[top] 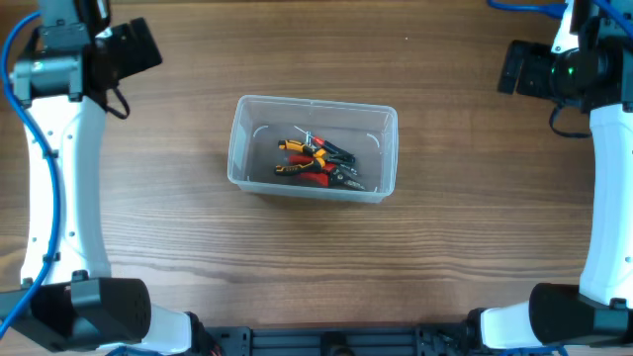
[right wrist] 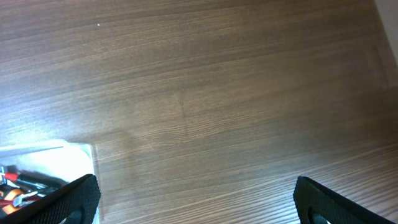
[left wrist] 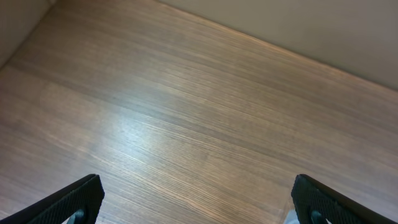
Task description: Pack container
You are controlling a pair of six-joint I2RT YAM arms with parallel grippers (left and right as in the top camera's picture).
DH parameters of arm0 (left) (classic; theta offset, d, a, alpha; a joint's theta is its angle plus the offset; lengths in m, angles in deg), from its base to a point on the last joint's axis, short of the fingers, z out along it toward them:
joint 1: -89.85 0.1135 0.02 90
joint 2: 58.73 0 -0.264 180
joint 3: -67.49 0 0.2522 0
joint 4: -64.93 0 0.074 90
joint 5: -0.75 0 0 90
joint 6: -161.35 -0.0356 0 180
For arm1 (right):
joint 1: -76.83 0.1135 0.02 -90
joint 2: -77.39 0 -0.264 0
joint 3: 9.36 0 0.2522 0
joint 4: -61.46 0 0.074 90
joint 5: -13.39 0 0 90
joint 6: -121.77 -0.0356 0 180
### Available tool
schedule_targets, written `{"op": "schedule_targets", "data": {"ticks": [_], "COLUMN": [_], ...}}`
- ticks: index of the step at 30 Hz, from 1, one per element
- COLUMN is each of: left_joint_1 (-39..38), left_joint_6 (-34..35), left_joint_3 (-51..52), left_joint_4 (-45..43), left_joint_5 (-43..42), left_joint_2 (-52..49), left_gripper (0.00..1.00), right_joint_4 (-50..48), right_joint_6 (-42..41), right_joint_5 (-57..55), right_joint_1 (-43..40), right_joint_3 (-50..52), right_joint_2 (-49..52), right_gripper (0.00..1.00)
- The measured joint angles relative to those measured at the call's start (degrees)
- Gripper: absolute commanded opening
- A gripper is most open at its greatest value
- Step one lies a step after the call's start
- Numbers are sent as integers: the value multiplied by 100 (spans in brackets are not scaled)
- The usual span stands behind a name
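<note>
The container [top: 313,148] sits between the two arms, well apart from each; pliers [top: 316,163] lie heaped inside. The left gripper [left wrist: 198,202] and right gripper [right wrist: 196,202] hang over the table [top: 445,257], fingers spread wide, holding nothing; packing appears complete; any further move should pass clear of the rim.

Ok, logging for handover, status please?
Left tool open, empty. Right tool open, empty. Container mid-table, pliers inside. Nothing seen blocking either arm.
</note>
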Motion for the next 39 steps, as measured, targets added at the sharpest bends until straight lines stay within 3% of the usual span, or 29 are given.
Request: {"op": "schedule_targets", "data": {"ticks": [11, 22, 25, 27, 36, 39], "left_joint_1": [101, 101, 101, 101, 101, 101], "left_joint_6": [114, 116, 116, 116, 136, 136], "left_joint_3": [0, 0, 0, 0, 0, 0], "left_joint_4": [4, 7, 11, 13, 22, 22], "left_joint_5": [-50, -72, -87, -90, -109, -111], "left_joint_2": [0, 0, 0, 0, 0, 0], "left_gripper": [100, 100, 100, 100, 100, 100], "right_joint_4": [-2, -39, -254, -925, -5932, -6985], "right_joint_6": [0, 0, 52, 81, 129, 127], "right_joint_5": [0, -2, -136, -208, 638, 1152], "right_joint_1": [46, 275, 275, 275, 275, 275], "right_joint_3": [17, 269, 988, 1893, 7069, 8432], "right_joint_2": [-330, -3698, -4380, -4894, -7165, -7674], "right_gripper": [100, 100, 100, 100, 100, 100]}}
